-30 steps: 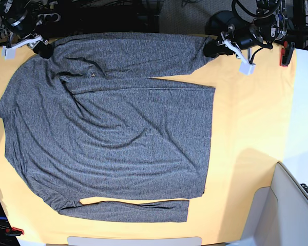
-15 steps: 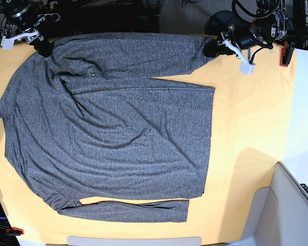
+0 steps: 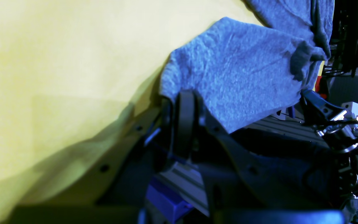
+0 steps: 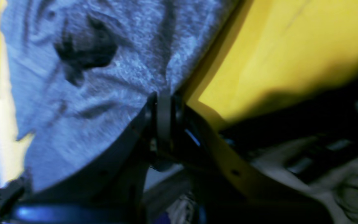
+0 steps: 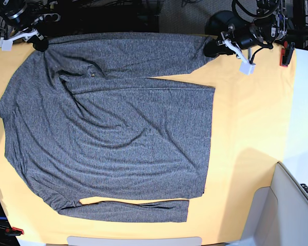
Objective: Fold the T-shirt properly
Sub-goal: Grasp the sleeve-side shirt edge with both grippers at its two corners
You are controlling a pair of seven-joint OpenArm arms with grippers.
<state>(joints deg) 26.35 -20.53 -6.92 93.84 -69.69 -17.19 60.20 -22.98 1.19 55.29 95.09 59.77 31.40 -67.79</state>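
Both jaws were clamped on the T-shirt [image 5: 113, 128] at its far edge; lifting both ends evenly would fold it cleanly.

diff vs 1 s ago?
The right end effector slid toward the far table edge and closed on the T-shirt at its far shoulder corner. The left end effector stayed clamped on the far sleeve's cuff. The rest of the shirt lies flat as before on the yellow cloth.
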